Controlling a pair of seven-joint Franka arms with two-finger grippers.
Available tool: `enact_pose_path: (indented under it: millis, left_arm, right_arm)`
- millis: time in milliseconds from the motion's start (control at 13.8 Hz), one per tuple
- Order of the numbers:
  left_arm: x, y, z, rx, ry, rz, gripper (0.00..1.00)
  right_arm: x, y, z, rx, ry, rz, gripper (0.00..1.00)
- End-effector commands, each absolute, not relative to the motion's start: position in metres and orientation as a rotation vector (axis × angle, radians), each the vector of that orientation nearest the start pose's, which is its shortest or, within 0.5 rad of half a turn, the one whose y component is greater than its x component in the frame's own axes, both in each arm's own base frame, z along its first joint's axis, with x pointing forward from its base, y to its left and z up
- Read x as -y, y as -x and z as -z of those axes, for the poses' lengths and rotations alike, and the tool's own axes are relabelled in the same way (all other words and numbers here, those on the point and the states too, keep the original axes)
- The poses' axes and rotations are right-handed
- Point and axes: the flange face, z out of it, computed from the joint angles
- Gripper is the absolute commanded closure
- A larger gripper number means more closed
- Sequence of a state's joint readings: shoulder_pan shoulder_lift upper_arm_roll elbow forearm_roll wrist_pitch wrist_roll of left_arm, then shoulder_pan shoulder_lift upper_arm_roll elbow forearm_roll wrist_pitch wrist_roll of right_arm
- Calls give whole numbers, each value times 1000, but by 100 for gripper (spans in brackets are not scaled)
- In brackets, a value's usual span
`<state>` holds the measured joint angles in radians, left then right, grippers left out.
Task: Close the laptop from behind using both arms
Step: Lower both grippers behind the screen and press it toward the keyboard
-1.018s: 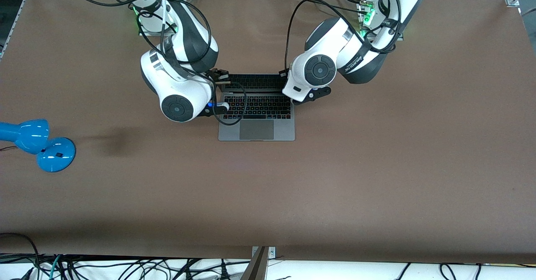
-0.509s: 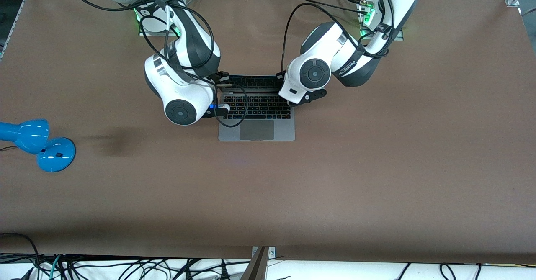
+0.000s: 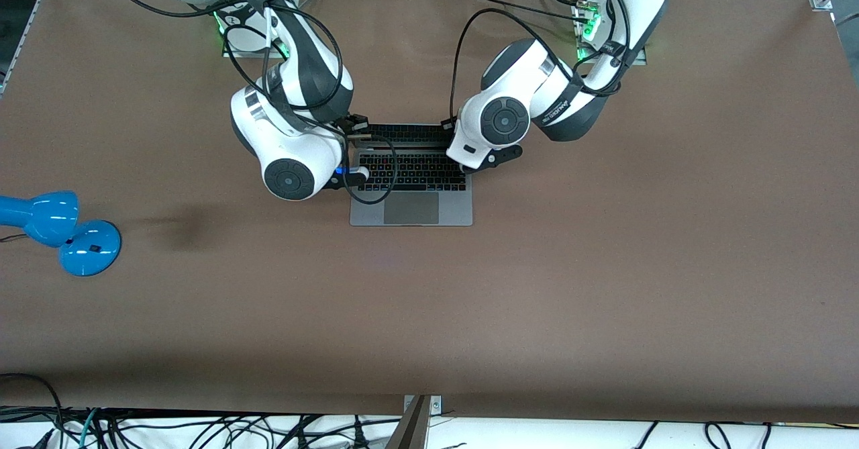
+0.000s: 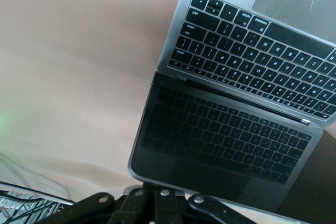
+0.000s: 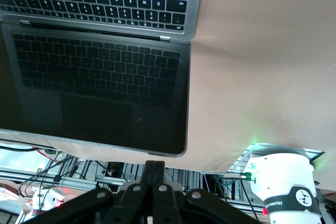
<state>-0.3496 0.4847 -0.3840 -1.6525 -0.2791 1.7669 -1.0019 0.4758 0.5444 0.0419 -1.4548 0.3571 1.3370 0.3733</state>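
front view shows the laptop (image 3: pixel 411 177) open on the brown table (image 3: pixel 604 268), about midway between the two arms' ends — its trackpad edge toward the front camera, its hinge edge toward the robots' bases. the dark screen stands tilted up over the keyboard and mirrors the keys in both wrist views.

the right arm (image 3: pixel 288 147) bends down over the laptop's corner toward its own end of the table, a black cable looping across the keys. the left arm (image 3: pixel 510 113) comes down over the corner toward the left arm's end. each wrist hides its own pincer from the front camera.

in the left wrist view the left pincer (image 4: pixel 157 203) sits at the top edge of the screen, at the lid's rim, with its fingers drawn together (whether they touch the lid i cannot tell). in the right wrist view the right pincer (image 5: pixel 153 190) also has its fingers drawn together — just at the top edge of the screen, contact again not clear.

a blue desk lamp (image 3: pixel 60 231) lies on the table well apart from the laptop, at the right arm's end.
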Motion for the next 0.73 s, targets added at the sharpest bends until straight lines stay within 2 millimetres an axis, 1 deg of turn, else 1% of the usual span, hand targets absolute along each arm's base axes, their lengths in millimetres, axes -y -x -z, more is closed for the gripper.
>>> enact_pose_path:
  millis: [0,145,436,655]
  left_arm:
    - [431,-476,-327,587,2991,-855,100]
    - [431,-477,-325,590,2994,-854,100]
    - [431,-477,-320,591,2987,-863,100]
    - [432,-478,-319,596,2994,-857,100]
  right_arm:
    - [-347,-520,-350,159,2846,-1161,100]
    - [-349,-519,-347,168,2854,-1156,100]
    - [-350,-524,-339,161,2861,-1123,100]
    - [-350,-526,-327,162,2877,-1123,100]
